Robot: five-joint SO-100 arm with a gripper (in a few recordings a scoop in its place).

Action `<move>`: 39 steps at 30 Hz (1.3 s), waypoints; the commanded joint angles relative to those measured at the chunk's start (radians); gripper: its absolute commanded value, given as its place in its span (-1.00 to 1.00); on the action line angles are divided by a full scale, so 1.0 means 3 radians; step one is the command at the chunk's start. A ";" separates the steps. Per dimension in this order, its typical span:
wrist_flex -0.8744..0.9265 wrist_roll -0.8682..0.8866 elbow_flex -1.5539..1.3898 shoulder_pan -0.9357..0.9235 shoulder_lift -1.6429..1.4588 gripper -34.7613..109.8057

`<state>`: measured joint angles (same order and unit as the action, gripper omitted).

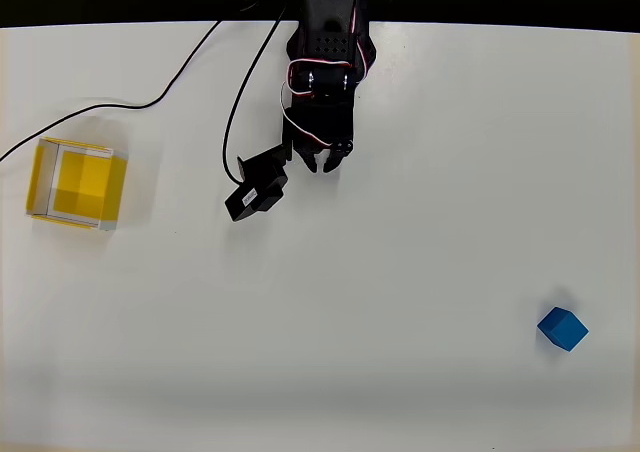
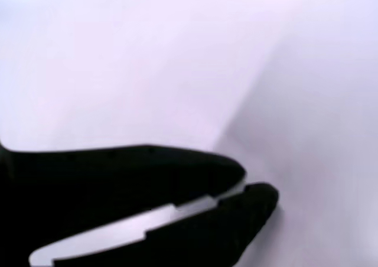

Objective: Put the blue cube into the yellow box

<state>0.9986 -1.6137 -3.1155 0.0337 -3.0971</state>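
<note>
The blue cube (image 1: 562, 328) sits alone on the white table near the lower right corner of the overhead view. The yellow box (image 1: 76, 183) stands open-topped at the far left, with whitish rims. My black gripper (image 1: 320, 162) hangs near the top centre, pointing down the picture, far from both the cube and the box. Its fingers are nearly together with nothing between them. In the wrist view the two black fingers (image 2: 177, 178) lie close, a thin slit of table showing between them, tips (image 2: 251, 184) almost touching.
A black camera module (image 1: 257, 185) juts out to the left of the gripper. Black cables (image 1: 190, 67) trail from the arm across the upper left of the table (image 1: 400, 272). The table's far edge runs along the top of the overhead view.
</note>
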 commanded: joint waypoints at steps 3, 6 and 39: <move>-0.1994 0.0020 0.0297 0.0159 0.0793 -0.19; -0.2802 0.0087 0.0501 0.0266 0.1258 -0.11; -0.4934 0.0317 0.4714 0.1636 0.5890 0.18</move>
<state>-0.4326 -1.5171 -1.8776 0.4863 -1.2993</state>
